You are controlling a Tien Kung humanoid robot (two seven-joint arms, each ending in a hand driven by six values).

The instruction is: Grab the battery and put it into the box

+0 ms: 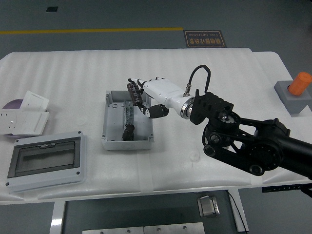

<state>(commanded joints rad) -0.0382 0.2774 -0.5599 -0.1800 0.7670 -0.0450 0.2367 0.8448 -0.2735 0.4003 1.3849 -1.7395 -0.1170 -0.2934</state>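
One dark cylindrical battery (132,93) pinched upright in the white right hand (152,95), fingers (145,83) fairly straight against it, seemingly above the open grey plastic box (127,120), over its far wall.

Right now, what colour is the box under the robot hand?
Light grey, clearest in the head view: box, robot hand.

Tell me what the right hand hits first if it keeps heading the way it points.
The right hand, holding a battery, points left over the box. Straight on, it likely meets the box's left wall first, though its height above the box is unclear.
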